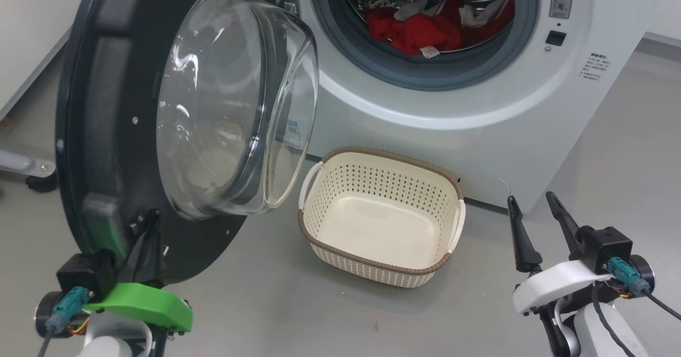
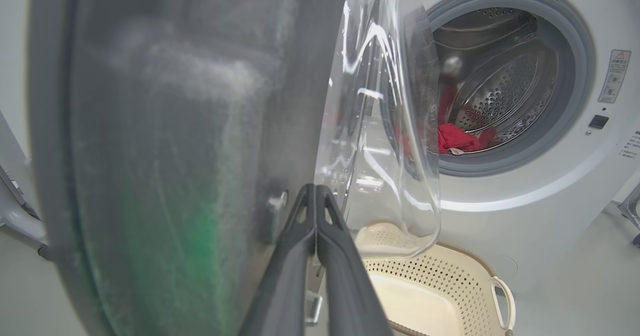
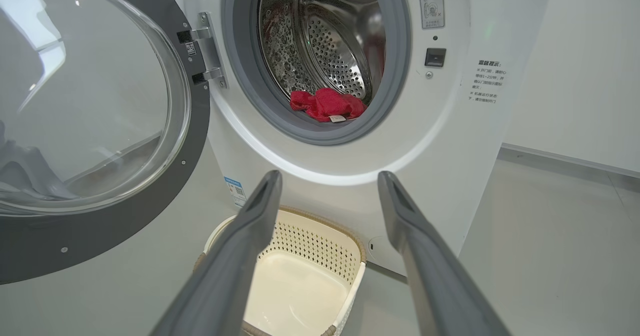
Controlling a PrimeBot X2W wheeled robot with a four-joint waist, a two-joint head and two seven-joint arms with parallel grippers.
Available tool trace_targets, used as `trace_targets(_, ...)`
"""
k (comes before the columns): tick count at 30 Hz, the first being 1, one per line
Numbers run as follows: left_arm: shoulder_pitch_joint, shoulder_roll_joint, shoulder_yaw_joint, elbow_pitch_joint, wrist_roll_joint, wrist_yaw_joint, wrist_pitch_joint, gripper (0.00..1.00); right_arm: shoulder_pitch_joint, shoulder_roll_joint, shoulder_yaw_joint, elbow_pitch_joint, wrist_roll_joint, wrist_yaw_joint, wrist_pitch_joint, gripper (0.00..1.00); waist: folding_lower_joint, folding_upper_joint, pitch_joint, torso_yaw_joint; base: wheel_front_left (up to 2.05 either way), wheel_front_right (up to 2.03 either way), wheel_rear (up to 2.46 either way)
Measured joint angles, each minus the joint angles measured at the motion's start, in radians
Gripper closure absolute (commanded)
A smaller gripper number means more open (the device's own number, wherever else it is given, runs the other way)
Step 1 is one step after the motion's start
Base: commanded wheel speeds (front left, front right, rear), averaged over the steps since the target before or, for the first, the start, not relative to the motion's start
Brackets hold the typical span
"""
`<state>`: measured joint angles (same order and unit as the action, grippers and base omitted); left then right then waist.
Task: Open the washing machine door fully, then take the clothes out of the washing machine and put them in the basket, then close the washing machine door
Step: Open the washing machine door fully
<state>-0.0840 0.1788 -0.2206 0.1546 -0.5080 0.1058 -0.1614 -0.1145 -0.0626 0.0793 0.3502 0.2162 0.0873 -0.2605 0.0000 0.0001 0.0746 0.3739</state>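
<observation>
The left gripper [image 2: 316, 196], fingers pressed together, is right at the inside of the washing machine door [image 1: 101, 133]. The right gripper [image 1: 531, 200] is spread wide. The clothes [image 1: 420, 32] lie up ahead of it in the washing machine [image 1: 479, 112], past the basket [image 1: 367, 155]. The right arm is nearer.

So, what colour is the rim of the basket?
Brown, with a woven look; the head view shows the basket rim best.

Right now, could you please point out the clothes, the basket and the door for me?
clothes [image 1: 420, 32], head view, middle of the red fabric.
basket [image 1: 383, 187], head view, perforated far wall.
door [image 1: 106, 133], head view, black rim.
</observation>
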Motion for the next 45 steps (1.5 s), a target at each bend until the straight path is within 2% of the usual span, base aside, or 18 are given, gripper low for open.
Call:
trace_targets(27, -0.103, 0.036, 0.224, 0.135, -0.029, 0.003, -0.063, 1.00, -0.043, -0.016, -0.016, -0.012, -0.030, 0.004, 0.000, 0.00, 0.0000, 0.0000, 0.083, -0.020, 0.00, 0.00, 0.00)
trace_targets(36, -0.119, 0.035, 0.256, 0.172, -0.028, 0.004, -0.078, 1.00, -0.057, -0.016, -0.026, -0.008, -0.033, 0.008, 0.000, 0.00, 0.0000, 0.0000, 0.083, -0.022, 0.00, 0.00, 0.00)
trace_targets(45, -0.117, 0.018, 0.243, 0.181, -0.007, 0.012, -0.079, 1.00, -0.060, -0.014, -0.029, -0.001, -0.034, 0.012, 0.000, 0.00, 0.0000, -0.0001, 0.070, -0.023, 0.00, 0.00, 0.00)
